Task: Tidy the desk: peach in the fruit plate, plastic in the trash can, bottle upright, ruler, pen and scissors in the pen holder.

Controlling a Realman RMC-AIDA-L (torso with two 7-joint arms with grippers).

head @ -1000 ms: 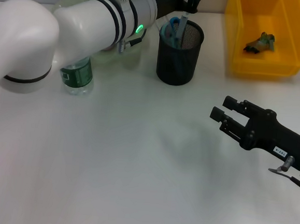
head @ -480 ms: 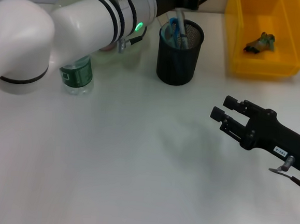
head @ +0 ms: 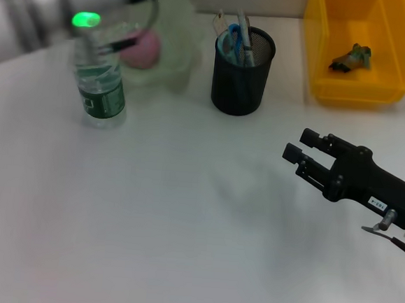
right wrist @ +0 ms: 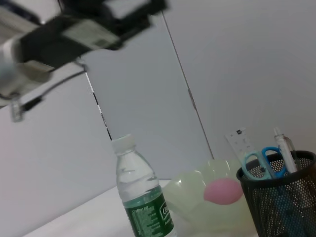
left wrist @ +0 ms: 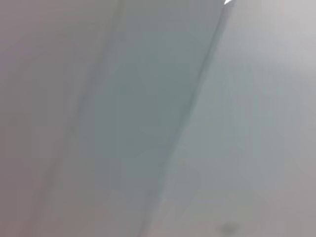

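Bottle [head: 99, 87] upright on desk [head: 182, 227], beside fruit plate [head: 170, 44] holding peach [head: 144, 47]. Judged light, smooth, slippery; best gripped mid-body. Right end effector [head: 299, 149] part-open, empty, well apart. Left end effector [right wrist: 106, 22]: opening, empty.

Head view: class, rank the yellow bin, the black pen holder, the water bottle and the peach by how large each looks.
1. Yellow bin
2. Pen holder and water bottle: too alike to rank
3. Peach, partly hidden behind the left arm and its cable
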